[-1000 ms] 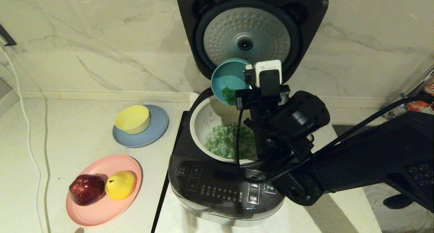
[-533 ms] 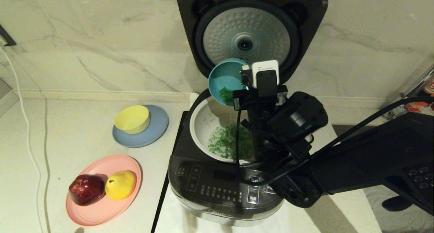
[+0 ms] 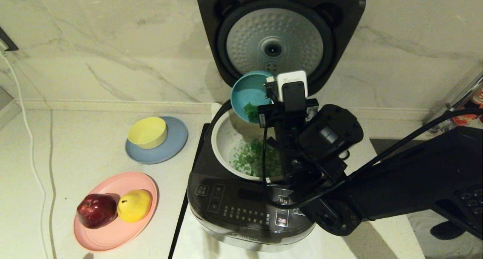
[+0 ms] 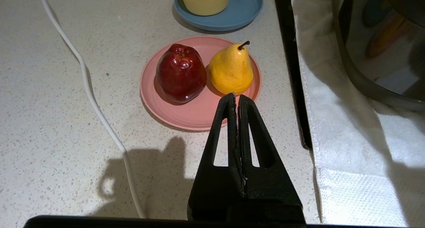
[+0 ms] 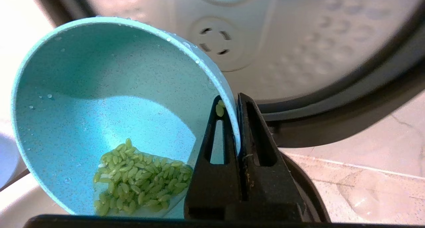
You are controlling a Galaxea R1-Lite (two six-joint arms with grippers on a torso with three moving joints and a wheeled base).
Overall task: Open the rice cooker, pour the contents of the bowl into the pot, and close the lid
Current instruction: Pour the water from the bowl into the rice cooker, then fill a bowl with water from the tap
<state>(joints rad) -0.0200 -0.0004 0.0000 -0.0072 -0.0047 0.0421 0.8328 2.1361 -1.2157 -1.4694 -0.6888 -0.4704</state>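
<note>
Head view: right gripper (image 3: pixel 268 100), clamped on the tilted bowl's (image 3: pixel 247 91) rim, has drifted lower over the pot (image 3: pixel 223 134); green contents (image 5: pixel 139 183) remain, so pouring continues. Left gripper (image 4: pixel 237 97) closed, idle.

Warm dim light, hard shadows on the counter (image 4: pixel 49 138), background blurred behind the bowl (image 5: pixel 99 105)

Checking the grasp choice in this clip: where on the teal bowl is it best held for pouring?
On the rim wall, as the right gripper holds it now: one of the jaws inside, one outside the thin edge of the bowl, coming from the side away from the pot, so the green bits slide off the lower lip.
</note>
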